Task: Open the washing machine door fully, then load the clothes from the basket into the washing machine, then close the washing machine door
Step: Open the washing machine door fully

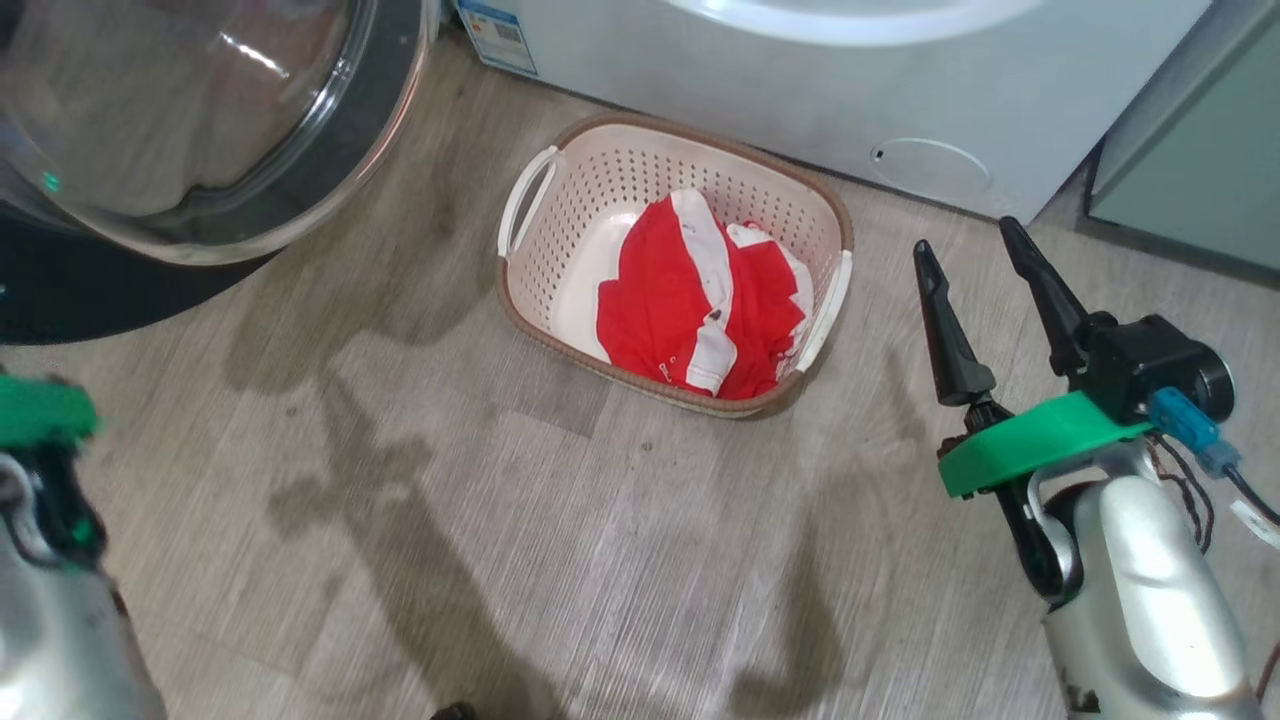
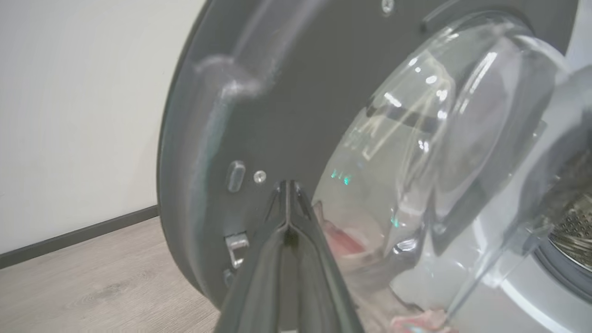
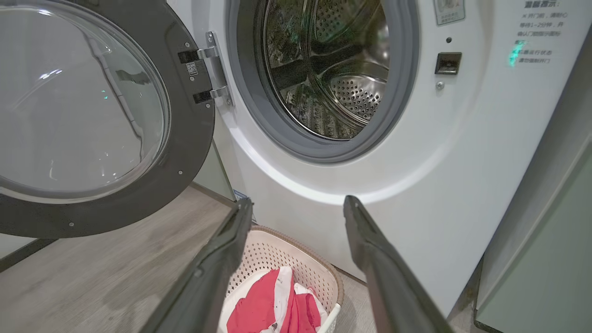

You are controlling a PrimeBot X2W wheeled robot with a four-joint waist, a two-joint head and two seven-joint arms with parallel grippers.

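Note:
The washing machine door [image 3: 92,120] stands swung open to the left of the washing machine [image 3: 453,162], whose steel drum [image 3: 333,69] is bare inside. Red and white clothes [image 1: 700,300] lie in the cream basket [image 1: 600,180] on the floor before the machine. My right gripper [image 1: 970,245] is open, hovering right of the basket with nothing between its fingers [image 3: 217,259]. My left gripper [image 2: 287,185] is shut and empty, its tips close to the dark inner rim of the door [image 2: 277,92] beside the glass bowl [image 2: 439,152].
Wood-look floor [image 1: 500,520] spreads in front of the basket. A pale green cabinet [image 1: 1190,160] stands right of the machine. A white wall with dark skirting [image 2: 74,138] lies behind the open door [image 1: 200,120].

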